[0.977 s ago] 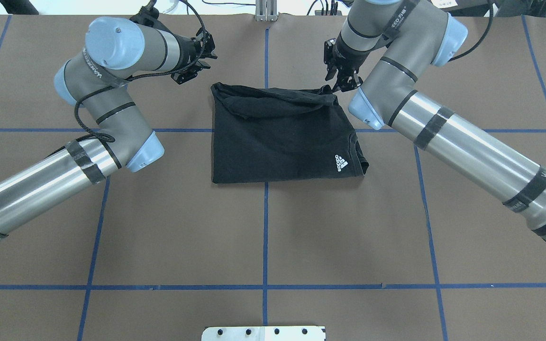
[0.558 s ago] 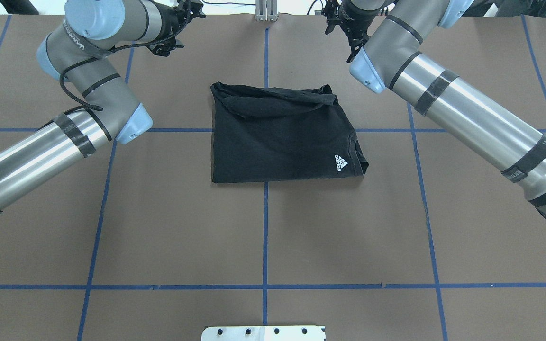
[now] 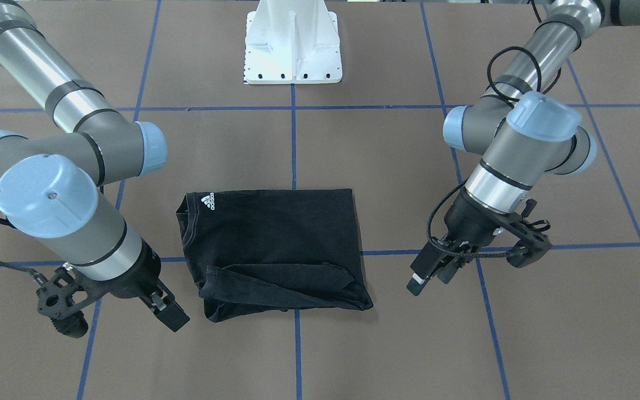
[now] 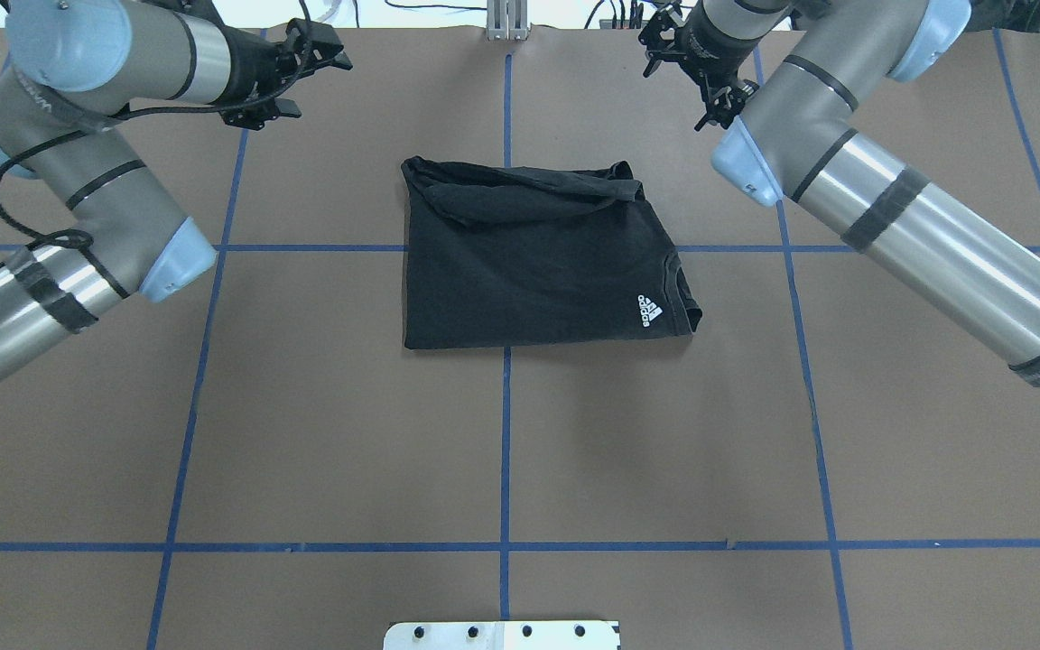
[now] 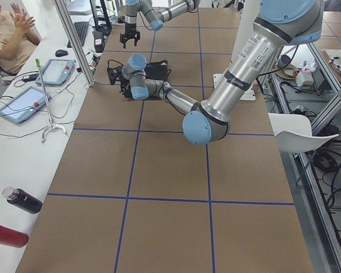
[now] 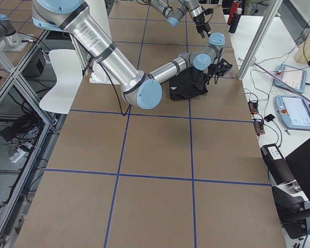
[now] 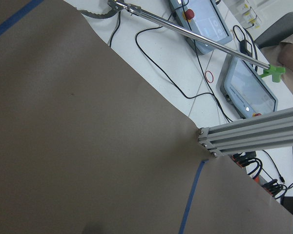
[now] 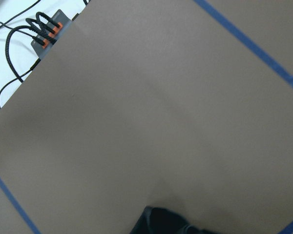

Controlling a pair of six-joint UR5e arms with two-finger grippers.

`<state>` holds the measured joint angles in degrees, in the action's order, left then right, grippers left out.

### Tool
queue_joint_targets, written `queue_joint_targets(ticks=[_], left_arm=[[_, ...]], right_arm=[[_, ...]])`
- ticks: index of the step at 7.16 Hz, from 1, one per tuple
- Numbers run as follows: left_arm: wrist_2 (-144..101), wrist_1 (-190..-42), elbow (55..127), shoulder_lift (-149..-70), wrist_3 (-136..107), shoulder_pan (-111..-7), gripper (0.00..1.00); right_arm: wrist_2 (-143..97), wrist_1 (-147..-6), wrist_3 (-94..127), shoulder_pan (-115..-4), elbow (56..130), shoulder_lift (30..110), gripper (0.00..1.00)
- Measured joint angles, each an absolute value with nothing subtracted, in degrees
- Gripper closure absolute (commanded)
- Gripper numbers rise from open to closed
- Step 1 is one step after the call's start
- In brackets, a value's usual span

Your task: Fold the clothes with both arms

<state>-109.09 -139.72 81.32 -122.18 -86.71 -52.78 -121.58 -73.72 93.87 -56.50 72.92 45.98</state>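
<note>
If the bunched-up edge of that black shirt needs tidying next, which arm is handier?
Probably the right. The right gripper hangs close beside the rumpled corner of the T-shirt, and its wrist camera catches some black cloth. The left gripper hangs farther off, its camera showing no shirt.

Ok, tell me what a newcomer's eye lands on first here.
A black T-shirt, folded into a rough rectangle with a small white logo showing, lies mid-table. The left gripper and right gripper hover empty on either side of it, near the table's far edge.
</note>
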Motion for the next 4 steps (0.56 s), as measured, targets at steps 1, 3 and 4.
queue_joint_targets(ticks=[1,3,4], left_arm=[[-111.5,-139.5,85.6,-116.7,-75.6,-54.0,0.01],[-116.3,-139.3,90.1,-106.5,-52.3,-59.6,0.01],[-119.0,-138.3,90.7,-102.4,-39.9,-64.4,0.01]], right_arm=[[-122.3,-73.9,83.7,-58.8,76.9,51.1,0.0],[-125.8,-74.1,58.8,-66.2,83.6,63.1,0.0],[-128.6,-74.2,46.1,-71.2,85.0,68.3,0.0]])
